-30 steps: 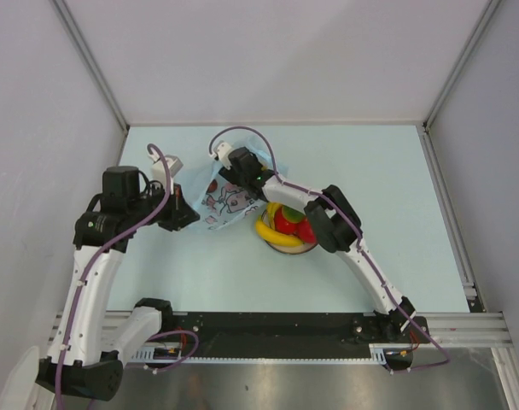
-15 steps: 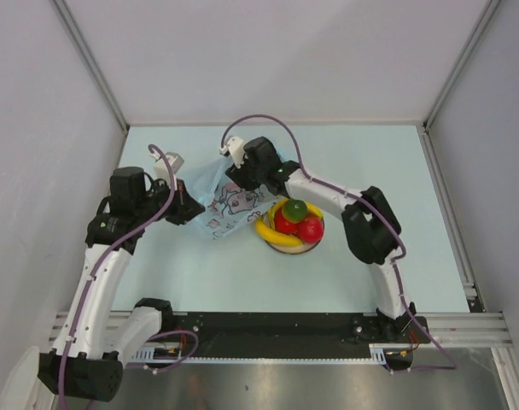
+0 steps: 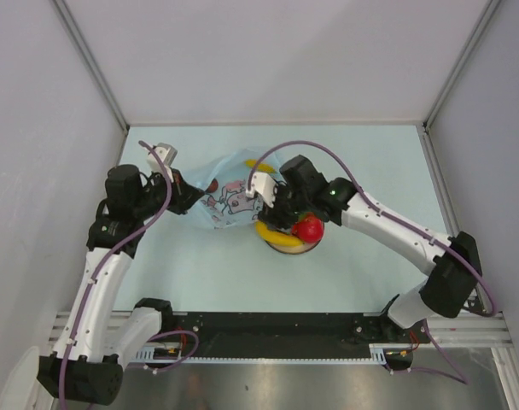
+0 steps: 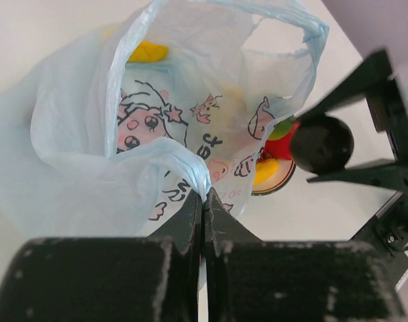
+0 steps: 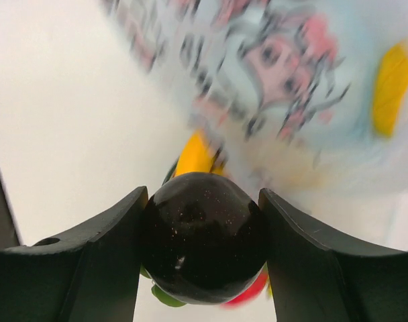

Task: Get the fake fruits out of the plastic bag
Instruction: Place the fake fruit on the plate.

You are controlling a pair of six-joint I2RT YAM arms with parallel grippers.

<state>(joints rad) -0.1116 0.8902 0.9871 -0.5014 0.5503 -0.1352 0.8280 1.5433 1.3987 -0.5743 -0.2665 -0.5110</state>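
Fake fruits, in hand: the dark purple-black fruit [image 5: 204,235] is clamped between the two fingers of my right gripper [image 5: 202,196]. The jaws stand wide around it and press on both of its sides.
Fake fruits, on the plate: a yellow banana [image 3: 276,240], a red fruit [image 3: 309,229] and a green fruit [image 4: 279,129] are piled touching each other on the plate [image 3: 291,251].
Yellow piece [image 4: 147,50]: it shows through the thin wall at the far end of the bag; I cannot tell what it is.
Plastic bag [image 3: 225,195]: it lies crumpled on the pale table [image 3: 370,171], just left of the plate and between my two arms, with its mouth held up and gaping.
Left gripper [image 4: 204,201]: fully closed, with the fingertips pinching a fold of the bag's rim.
Right gripper, place: it hangs over the left edge of the plate, above the banana and beside the bag, which is blurred in my wrist view.
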